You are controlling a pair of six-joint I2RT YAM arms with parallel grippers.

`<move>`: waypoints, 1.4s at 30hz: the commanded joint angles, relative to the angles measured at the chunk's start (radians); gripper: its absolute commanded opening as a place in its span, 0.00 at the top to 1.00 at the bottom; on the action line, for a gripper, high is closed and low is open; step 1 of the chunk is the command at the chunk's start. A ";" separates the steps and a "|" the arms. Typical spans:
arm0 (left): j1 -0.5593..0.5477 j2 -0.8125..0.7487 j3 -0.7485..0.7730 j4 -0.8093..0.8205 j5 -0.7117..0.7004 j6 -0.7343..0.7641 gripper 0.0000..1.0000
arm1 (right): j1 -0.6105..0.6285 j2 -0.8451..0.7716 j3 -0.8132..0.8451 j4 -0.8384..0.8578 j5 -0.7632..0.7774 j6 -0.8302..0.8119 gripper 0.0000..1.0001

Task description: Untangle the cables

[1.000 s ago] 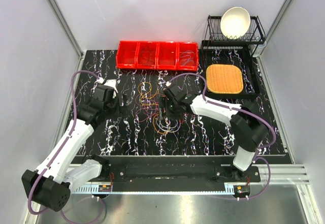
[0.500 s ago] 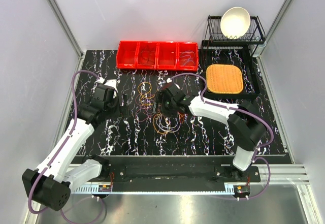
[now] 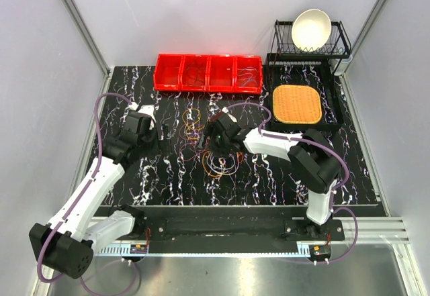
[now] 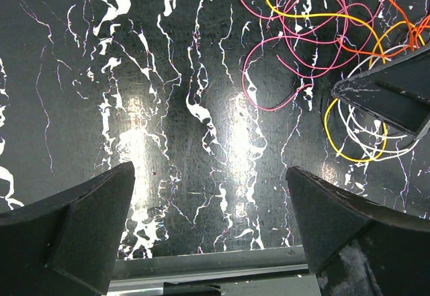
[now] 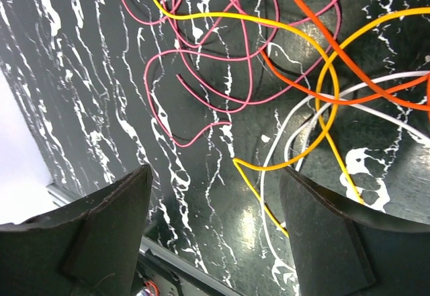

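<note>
A tangle of thin cables (image 3: 208, 145) in orange, yellow, pink and white lies on the black marbled table. My right gripper (image 3: 211, 137) hangs over the tangle, open and empty; its wrist view shows pink loops (image 5: 222, 54), a yellow cable (image 5: 295, 94), an orange cable (image 5: 336, 61) and a white one (image 5: 302, 148) between and above the wide-apart fingers (image 5: 322, 235). My left gripper (image 3: 163, 137) is open and empty over bare table, left of the tangle. Its wrist view shows the cables (image 4: 316, 34) at top right and the right gripper's black finger (image 4: 390, 94).
A row of red bins (image 3: 207, 73) stands at the back, with a few wires inside. A black tray (image 3: 334, 105) with a woven orange mat (image 3: 297, 103) sits at back right. A wire rack with a white bowl (image 3: 311, 29) is behind it.
My right gripper has moved left and slightly back over the tangle, its arm swinging round. The left arm has not moved.
</note>
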 commanded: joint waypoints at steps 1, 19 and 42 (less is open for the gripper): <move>-0.005 -0.024 0.005 0.046 -0.017 0.009 0.01 | 0.002 0.002 -0.003 0.069 0.008 0.039 0.20; -0.009 -0.019 0.005 0.046 -0.022 0.006 0.01 | -0.004 0.047 -0.017 0.097 0.033 0.081 0.40; -0.017 -0.010 0.002 0.045 -0.028 0.006 0.01 | -0.004 0.015 0.026 0.091 0.114 0.010 1.00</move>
